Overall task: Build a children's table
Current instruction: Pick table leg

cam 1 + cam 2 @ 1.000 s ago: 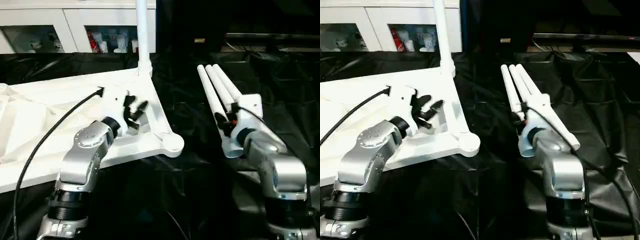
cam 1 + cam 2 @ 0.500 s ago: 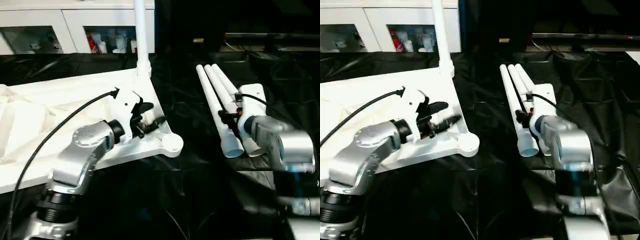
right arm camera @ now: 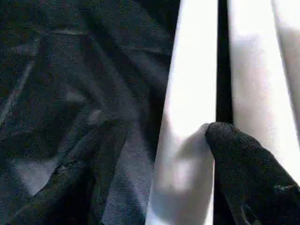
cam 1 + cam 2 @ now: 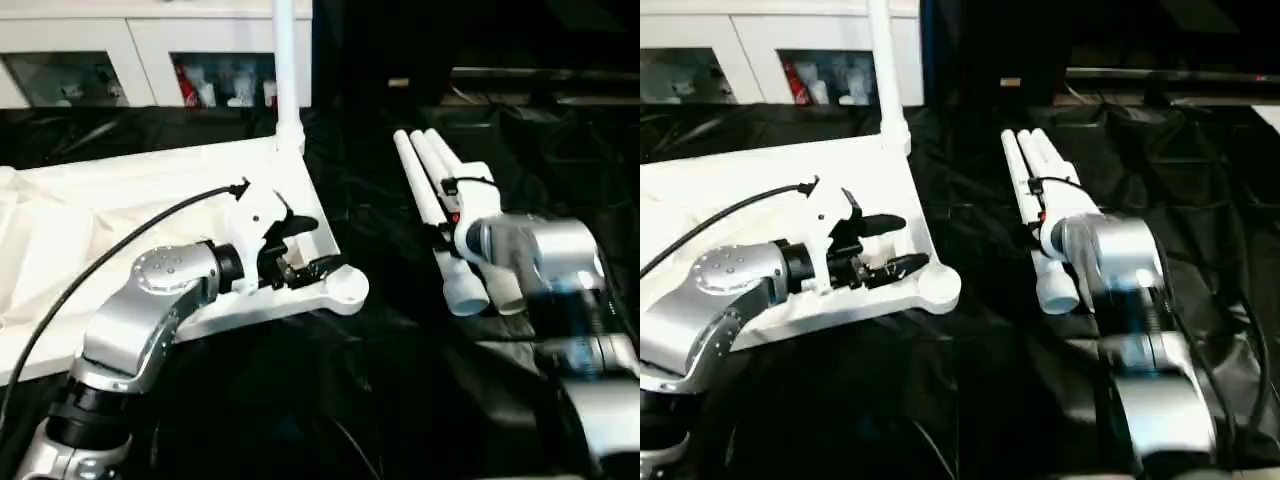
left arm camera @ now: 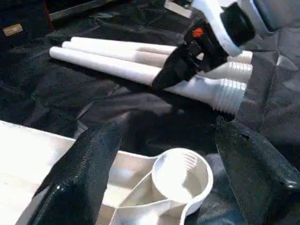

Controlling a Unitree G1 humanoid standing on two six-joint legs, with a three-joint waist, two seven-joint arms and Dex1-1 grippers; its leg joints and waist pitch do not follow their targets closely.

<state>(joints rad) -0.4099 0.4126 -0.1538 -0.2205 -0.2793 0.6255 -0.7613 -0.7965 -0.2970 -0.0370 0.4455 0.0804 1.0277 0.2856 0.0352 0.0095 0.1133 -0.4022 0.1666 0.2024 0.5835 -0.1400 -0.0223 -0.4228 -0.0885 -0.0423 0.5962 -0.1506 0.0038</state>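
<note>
The children's table top (image 4: 130, 190) lies upside down on black cloth, ribs up. One white leg (image 4: 283, 60) stands upright in its far right corner socket. Three more legs (image 4: 428, 165) lie side by side to the right. My left gripper (image 4: 312, 247) is open above the top's near right corner, and the empty round socket (image 5: 180, 176) sits between its fingers (image 5: 82, 178). My right gripper (image 3: 164, 127) is open and straddles the leftmost lying leg (image 3: 190, 93). One finger (image 3: 243, 164) is wedged between that leg and its neighbour, while the other stands off over the cloth.
White cabinets (image 4: 110, 45) with glass doors line the back. Wrinkled black cloth (image 4: 370, 380) covers the work surface. A black cable (image 4: 120, 250) arcs from my left wrist across the table top. The lying legs' ribbed ends (image 5: 229, 91) point toward me.
Both grippers have opened. My left gripper swung right to the near corner socket. My right wrist turned and came down over the leftmost lying leg.
</note>
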